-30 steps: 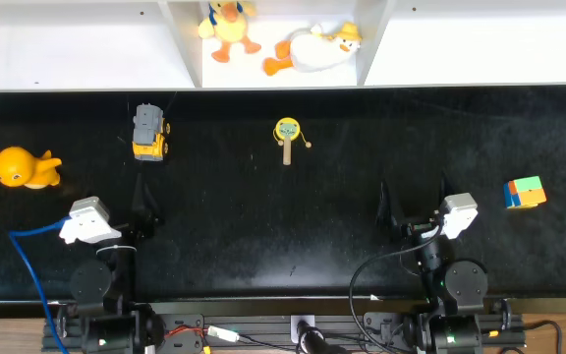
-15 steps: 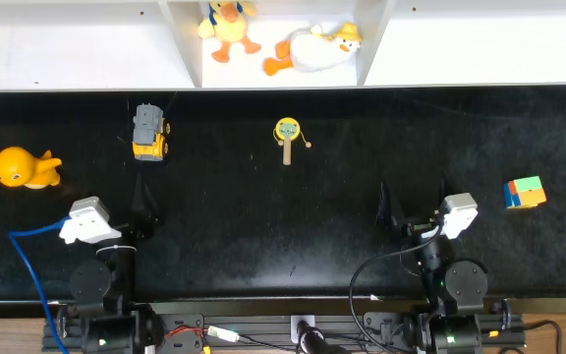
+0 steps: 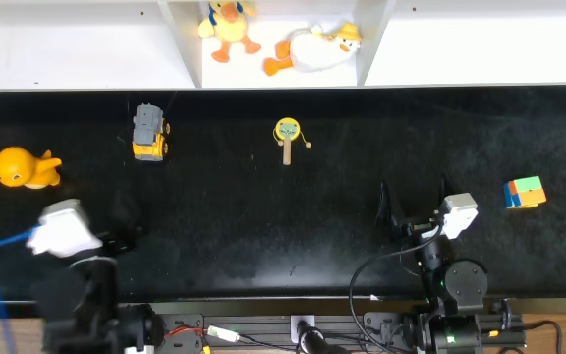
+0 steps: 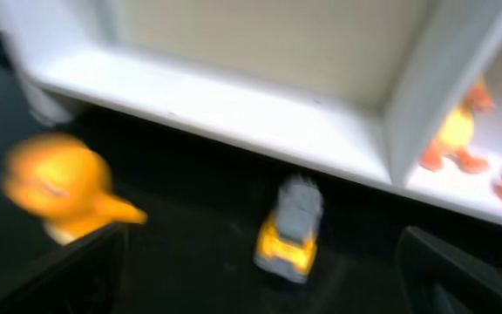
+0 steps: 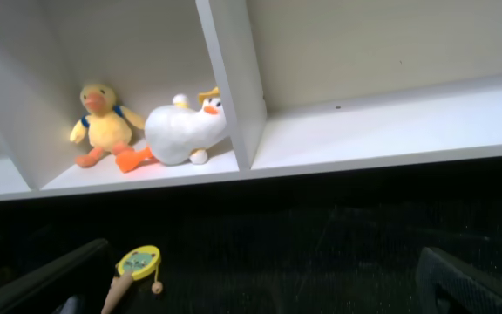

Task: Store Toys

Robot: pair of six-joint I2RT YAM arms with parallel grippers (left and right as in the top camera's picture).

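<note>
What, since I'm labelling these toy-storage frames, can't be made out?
Left wrist view: blur smears the orange duck and toy truck; details lost.
Right wrist view: the frame edge cuts off the toy truck.
Top view: the rattle has a face too small to read.

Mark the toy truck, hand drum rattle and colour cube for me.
toy truck [image 3: 148, 132], top view, grey body.
hand drum rattle [image 3: 287, 129], top view, round head.
colour cube [image 3: 525, 193], top view, upper face.
</note>
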